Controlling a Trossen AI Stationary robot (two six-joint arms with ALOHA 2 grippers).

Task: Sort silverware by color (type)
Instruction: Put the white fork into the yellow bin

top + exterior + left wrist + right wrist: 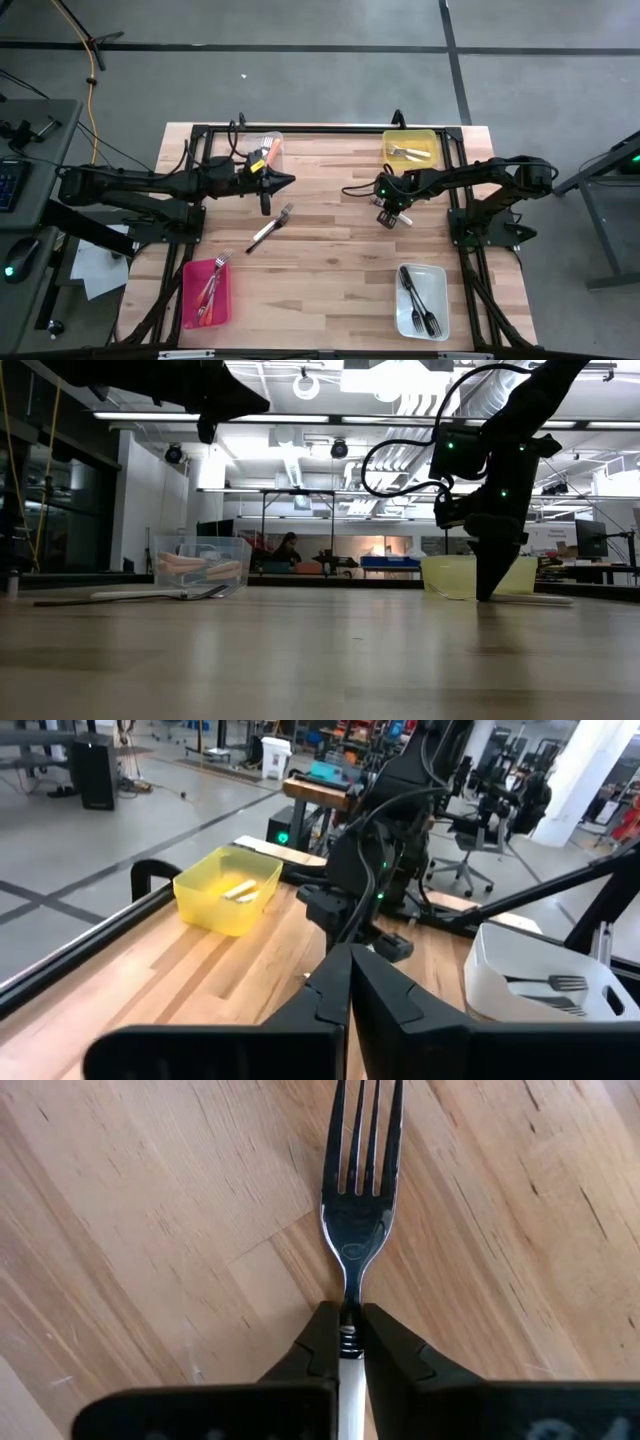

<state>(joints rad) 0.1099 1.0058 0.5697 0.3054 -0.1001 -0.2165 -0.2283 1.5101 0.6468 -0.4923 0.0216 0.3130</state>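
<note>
Gripping white-handled fork [357, 1220], right hand [347, 1342]

no readable text, no labels, no brands, no numbers

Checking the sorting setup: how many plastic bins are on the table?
4: a clear bin at the far left, a yellow bin at the far right, a red bin near left, and a white bin near right.
</note>
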